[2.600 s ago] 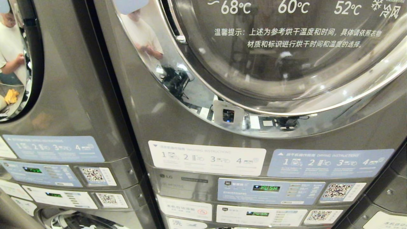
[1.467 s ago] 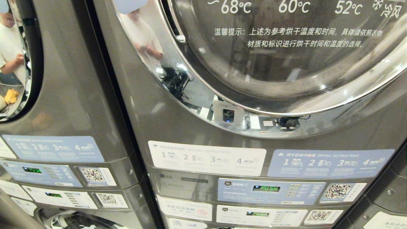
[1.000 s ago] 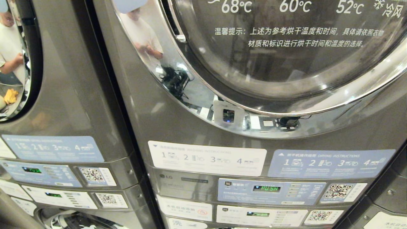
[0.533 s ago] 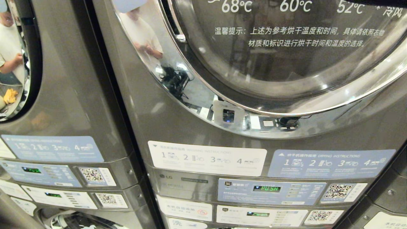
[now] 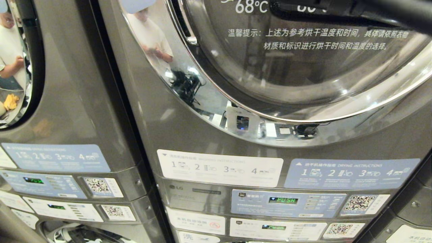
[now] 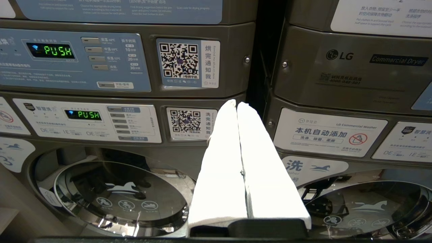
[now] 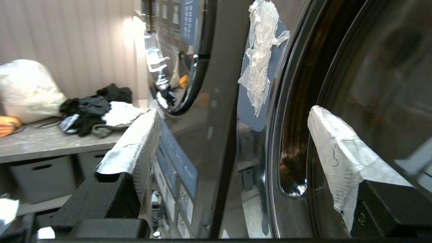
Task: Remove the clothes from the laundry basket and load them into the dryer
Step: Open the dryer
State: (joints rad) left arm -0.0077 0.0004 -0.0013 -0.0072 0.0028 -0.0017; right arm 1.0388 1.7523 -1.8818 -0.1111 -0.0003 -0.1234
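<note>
Clothes, soft and limp, I judge best pinched by a bunched fold, lie on the tabletop beyond my right gripper's spread, empty jaws beside the dryer door; left gripper jaws pressed together.

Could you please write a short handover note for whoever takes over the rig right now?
Left gripper: shut, empty, parked low before the washer panels.
Right gripper: open, empty, raised at the dryer door, near its recessed handle.
Clothes: piled on a side counter; no basket in view.
Done: nothing loaded as far as visible; door looks shut.
Left: open the door, fetch the clothes, load them.
</note>
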